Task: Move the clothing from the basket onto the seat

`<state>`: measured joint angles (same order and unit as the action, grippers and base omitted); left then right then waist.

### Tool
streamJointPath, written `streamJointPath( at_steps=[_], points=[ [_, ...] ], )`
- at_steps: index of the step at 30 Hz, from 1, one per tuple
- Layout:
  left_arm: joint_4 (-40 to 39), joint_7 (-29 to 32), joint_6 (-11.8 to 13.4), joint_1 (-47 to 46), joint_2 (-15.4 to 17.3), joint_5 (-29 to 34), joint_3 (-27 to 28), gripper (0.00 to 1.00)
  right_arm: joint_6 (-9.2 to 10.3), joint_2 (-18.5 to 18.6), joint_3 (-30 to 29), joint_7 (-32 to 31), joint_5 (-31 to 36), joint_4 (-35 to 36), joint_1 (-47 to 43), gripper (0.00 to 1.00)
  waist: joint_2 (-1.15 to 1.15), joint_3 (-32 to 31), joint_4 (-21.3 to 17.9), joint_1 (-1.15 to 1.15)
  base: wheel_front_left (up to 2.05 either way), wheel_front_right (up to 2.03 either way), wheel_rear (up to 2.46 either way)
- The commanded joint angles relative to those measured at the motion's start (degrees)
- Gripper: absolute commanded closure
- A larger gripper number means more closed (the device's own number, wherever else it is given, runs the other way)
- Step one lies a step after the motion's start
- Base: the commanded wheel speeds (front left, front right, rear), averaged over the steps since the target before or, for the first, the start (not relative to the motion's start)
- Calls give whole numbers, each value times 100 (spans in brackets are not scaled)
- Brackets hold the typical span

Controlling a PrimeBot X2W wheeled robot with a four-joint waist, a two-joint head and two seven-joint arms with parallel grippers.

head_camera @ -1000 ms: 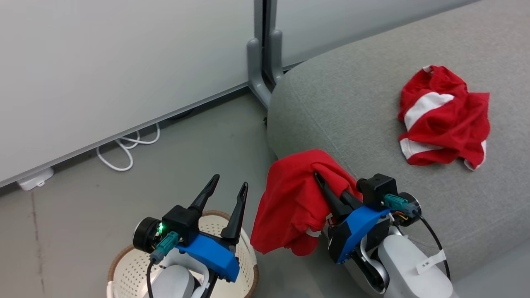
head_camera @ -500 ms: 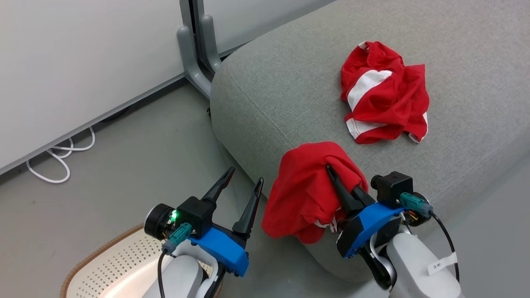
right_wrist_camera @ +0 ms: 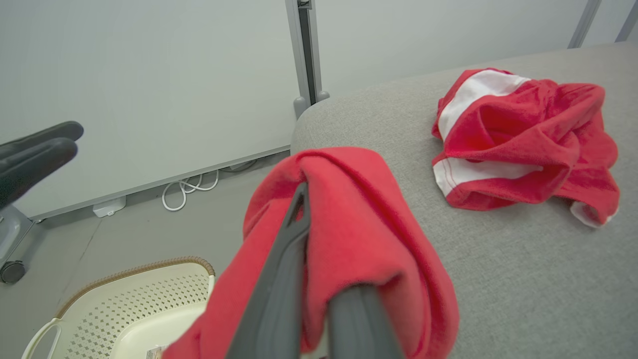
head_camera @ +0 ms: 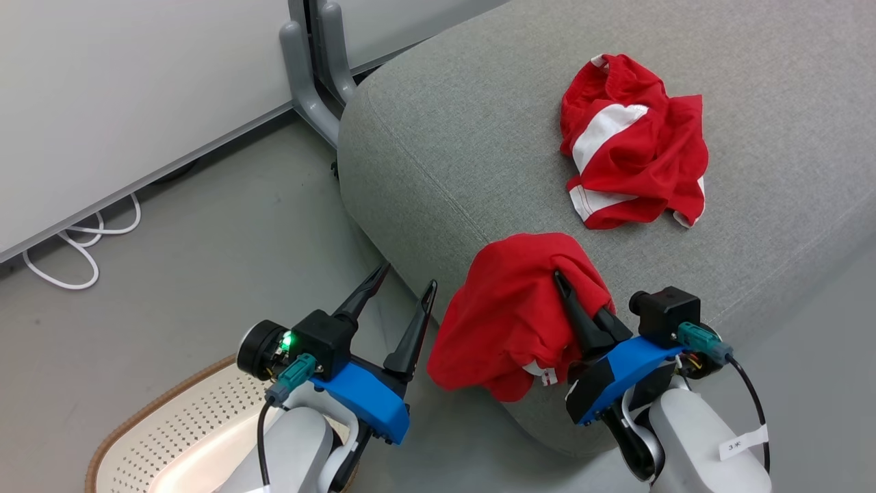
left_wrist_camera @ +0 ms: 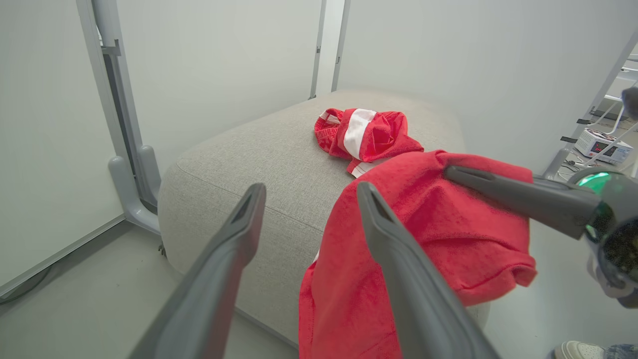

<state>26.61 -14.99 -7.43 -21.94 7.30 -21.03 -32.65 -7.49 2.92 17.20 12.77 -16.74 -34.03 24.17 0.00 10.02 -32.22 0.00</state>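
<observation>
Red garment [head_camera: 506, 322] clamped by right gripper [head_camera: 561, 284] at seat [head_camera: 465, 137] edge
Head view: left gripper [head_camera: 408, 277] is held spread, empty, near the basket [head_camera: 171, 438]. Left wrist view: a second garment [left_wrist_camera: 369, 134] is seen lying on the seat. Right wrist view: cloth is draped over the fingers [right_wrist_camera: 279, 279]

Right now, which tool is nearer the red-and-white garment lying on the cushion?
Right. The right tool is at the cushion edge, short of the garment; the left tool is farther, over the floor.

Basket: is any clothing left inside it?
Visible part of the basket is bare perforated plastic with a label, no red fabric. The rest is hidden behind the garment in the right gripper and, in the head view, under the left arm.
</observation>
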Motion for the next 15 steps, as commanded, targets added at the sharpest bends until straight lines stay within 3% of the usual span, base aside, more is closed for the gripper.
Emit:
streamJointPath(
  at_steps=[1, 6, 12, 15],
  points=[
    [-27, -28, -5, -19, 50, 7, 38, 0, -1, -5, -14, 32, -37, 31, 4, 100, 0, 20, 1, 0, 0, 0, 0],
    [-99, -28, -5, 7, 169, 147, 139, 0, -1, -3, -208, -51, -60, 36, 484, 100, 0, 211, -19, 0, 0, 0, 0],
    [-299, -28, -5, -43, 368, 328, 220, 0, -1, 36, -983, -382, 343, 198, 1563, 100, 0, 615, -59, 0, 0, 0, 0],
    [-463, -28, -5, -113, 498, 416, 256, 0, -1, 244, -1304, -545, 430, 291, 2134, 100, 0, 913, -73, 0, 0, 0, 0]
  ],
)
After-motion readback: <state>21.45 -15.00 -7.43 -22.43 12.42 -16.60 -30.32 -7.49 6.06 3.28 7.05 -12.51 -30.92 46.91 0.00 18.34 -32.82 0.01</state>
